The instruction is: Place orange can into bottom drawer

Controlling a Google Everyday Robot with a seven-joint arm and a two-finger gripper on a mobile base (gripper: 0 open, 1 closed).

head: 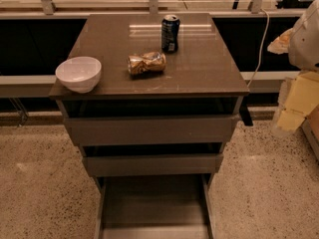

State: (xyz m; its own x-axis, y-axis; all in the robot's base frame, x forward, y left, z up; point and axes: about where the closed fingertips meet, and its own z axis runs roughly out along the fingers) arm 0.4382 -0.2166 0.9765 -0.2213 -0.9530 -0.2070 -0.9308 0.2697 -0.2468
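The orange can lies on its side, dented, near the middle of the cabinet top. The bottom drawer is pulled out below the two upper drawers and its flat floor is bare. My gripper hangs at the right edge of the camera view, beside and above the cabinet top's right front corner, well away from the can.
A dark blue can stands upright behind the orange can. A white bowl sits on the front left corner of the top. The two upper drawers stand slightly open. A speckled floor surrounds the cabinet.
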